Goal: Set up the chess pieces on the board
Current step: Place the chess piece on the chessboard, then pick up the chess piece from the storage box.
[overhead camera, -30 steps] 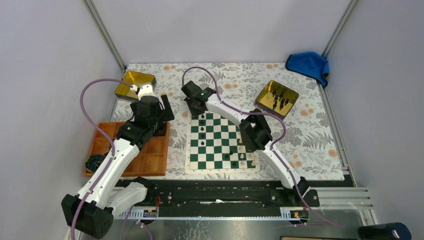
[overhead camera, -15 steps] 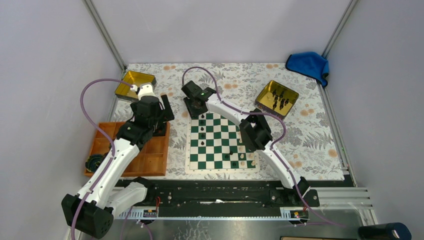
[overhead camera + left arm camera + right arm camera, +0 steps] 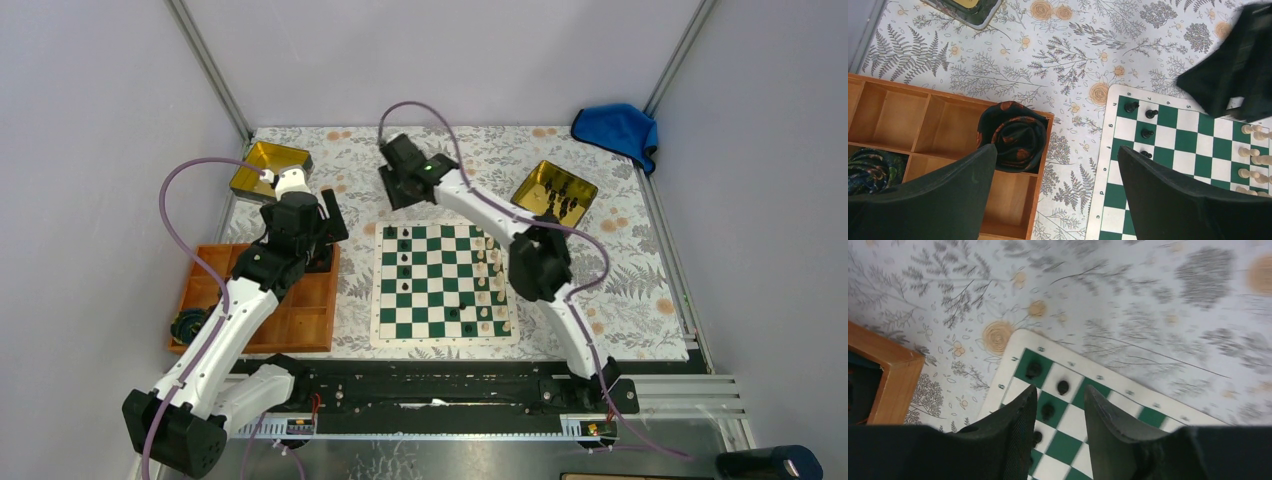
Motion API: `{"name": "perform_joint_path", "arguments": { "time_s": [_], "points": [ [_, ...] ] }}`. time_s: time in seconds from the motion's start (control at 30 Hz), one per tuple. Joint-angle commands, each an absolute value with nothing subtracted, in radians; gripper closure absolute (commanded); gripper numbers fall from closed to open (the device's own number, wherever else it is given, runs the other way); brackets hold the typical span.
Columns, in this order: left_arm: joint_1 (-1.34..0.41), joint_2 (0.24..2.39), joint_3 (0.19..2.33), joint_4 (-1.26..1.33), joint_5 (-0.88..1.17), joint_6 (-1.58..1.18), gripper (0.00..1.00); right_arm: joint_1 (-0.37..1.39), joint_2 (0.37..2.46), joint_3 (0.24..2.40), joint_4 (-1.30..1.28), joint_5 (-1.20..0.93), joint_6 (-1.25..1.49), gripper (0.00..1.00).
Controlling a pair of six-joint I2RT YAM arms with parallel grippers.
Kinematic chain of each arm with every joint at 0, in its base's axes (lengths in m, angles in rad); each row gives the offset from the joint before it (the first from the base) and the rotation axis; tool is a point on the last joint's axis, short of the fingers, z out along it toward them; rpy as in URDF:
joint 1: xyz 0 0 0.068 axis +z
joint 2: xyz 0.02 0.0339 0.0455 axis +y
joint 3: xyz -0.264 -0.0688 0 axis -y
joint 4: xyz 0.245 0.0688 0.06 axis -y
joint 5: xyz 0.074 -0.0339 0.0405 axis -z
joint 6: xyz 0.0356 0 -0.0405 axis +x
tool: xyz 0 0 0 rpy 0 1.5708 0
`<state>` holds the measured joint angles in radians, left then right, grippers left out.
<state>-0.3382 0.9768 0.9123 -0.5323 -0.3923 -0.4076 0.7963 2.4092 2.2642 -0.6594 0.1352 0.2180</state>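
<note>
robot lab cell here: plain grey panels [image 3: 100, 150], aluminium posts [image 3: 212, 72], two arms [image 3: 235, 322] bolted to a metal rail [image 3: 680, 400].

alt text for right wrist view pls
The right pincer hangs open and empty above a corner of the green and white board, where a few black chess pieces stand. Floral tablecloth surrounds it; an orange tray edges in left.
</note>
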Motion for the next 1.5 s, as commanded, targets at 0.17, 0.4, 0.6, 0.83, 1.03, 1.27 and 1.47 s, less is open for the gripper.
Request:
{"name": "perform_joint_path", "arguments": {
  "time_s": [0.17, 0.4, 0.6, 0.83, 1.03, 1.27, 1.47],
  "points": [
    [-0.331, 0.979, 0.931, -0.474, -0.414, -0.397, 0.01, 0.557, 1.994, 1.901, -0.483, 0.362, 0.224, 0.52],
    [-0.331, 1.014, 0.932, -0.452, -0.395, -0.408, 0.01, 0.342, 1.927, 1.677, -0.479, 0.447, 0.276, 0.51],
    [-0.331, 1.069, 0.949, -0.432, -0.378, -0.413, 0.01, 0.244, 1.954, 1.633, -0.441, 0.461, 0.304, 0.51],
    [-0.331, 1.123, 0.969, -0.414, -0.378, -0.405, 0.01, 0.176, 2.078, 1.747, -0.458, 0.448, 0.325, 0.51],
    [-0.331, 1.169, 0.991, -0.409, -0.394, -0.387, 0.01, 0.144, 2.169, 1.839, -0.461, 0.431, 0.323, 0.51],
    [-0.331, 1.22, 1.009, -0.394, -0.405, -0.369, 0.01, 0.115, 2.262, 1.954, -0.471, 0.405, 0.31, 0.52],
    [-0.331, 1.265, 1.028, -0.386, -0.407, -0.357, 0.01, 0.11, 2.325, 2.031, -0.5, 0.391, 0.304, 0.53]
  ]
}}
